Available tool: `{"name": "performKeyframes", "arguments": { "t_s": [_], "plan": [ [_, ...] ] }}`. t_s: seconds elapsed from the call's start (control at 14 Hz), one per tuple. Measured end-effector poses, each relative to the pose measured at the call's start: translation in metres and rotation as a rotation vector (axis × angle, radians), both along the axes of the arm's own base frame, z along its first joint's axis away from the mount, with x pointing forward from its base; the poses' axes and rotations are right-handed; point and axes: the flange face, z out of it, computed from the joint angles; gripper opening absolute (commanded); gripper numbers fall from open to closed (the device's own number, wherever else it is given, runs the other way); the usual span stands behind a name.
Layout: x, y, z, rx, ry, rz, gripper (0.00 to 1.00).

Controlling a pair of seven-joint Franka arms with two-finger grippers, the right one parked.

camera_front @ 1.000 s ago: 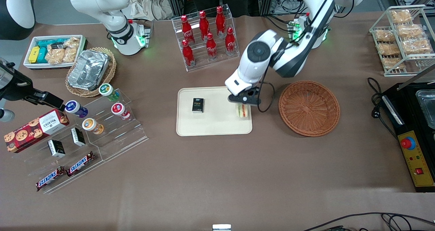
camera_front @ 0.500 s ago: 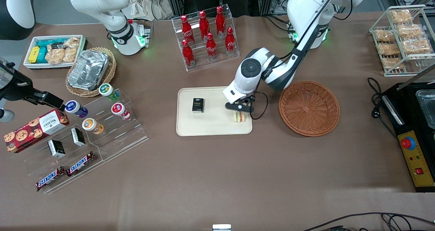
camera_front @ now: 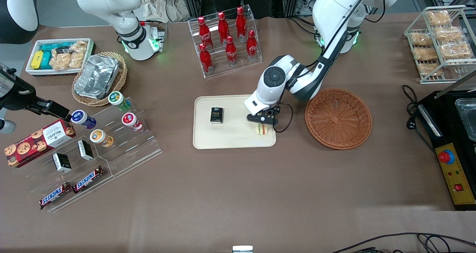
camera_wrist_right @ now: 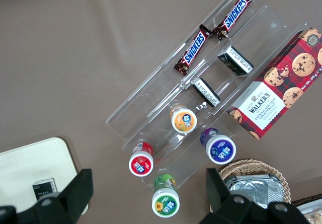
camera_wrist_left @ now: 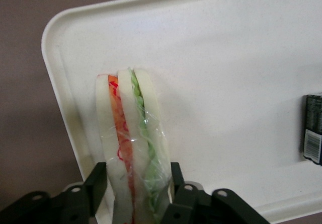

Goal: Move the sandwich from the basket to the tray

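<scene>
The black fingers (camera_wrist_left: 95, 183) were parting from both flat bread faces of the sandwich, opening around its wrapped wedge with the orange, red and green layers standing edge-up between them. The gripper (camera_front: 262, 123) hung low over the tray (camera_front: 234, 139), at the tray's end farthest from the front camera and toward the basket (camera_front: 338, 118). In the wrist view the sandwich looked to be at or just above the tray floor, close beside the rim; whether it touched could not be told.

The step in hand seemed to be the release. Done well, it called for settling the wedge fully onto the flat floor, not on the raised rim, then parting the fingers gently and lifting straight up so the plastic wrap would not cling and tip it. Standing on its thin edge, it would likely topple. A small black box (camera_front: 216, 115) lay well apart on the same tray, and the basket stood empty on the surface (camera_front: 238, 193).
</scene>
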Motion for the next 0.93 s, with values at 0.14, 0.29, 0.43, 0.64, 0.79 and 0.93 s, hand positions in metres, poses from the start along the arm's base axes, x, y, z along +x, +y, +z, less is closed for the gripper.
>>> {"name": "performKeyframes", "arguments": {
  "t_s": [0.14,0.29,0.43,0.64,0.79,0.93],
  "plan": [
    [0.01,0.001,0.018,-0.014,-0.024,0.018,1.0],
    [0.025,0.009,0.06,-0.006,-0.044,0.042,1.0],
    [0.041,0.025,0.121,0.01,-0.067,0.074,1.0],
    [0.07,0.071,0.215,0.03,-0.105,0.155,1.0],
    [0.088,0.116,0.252,0.049,-0.113,0.199,1.0],
    [0.095,0.151,0.266,0.073,-0.099,0.235,1.0]
  ]
}}
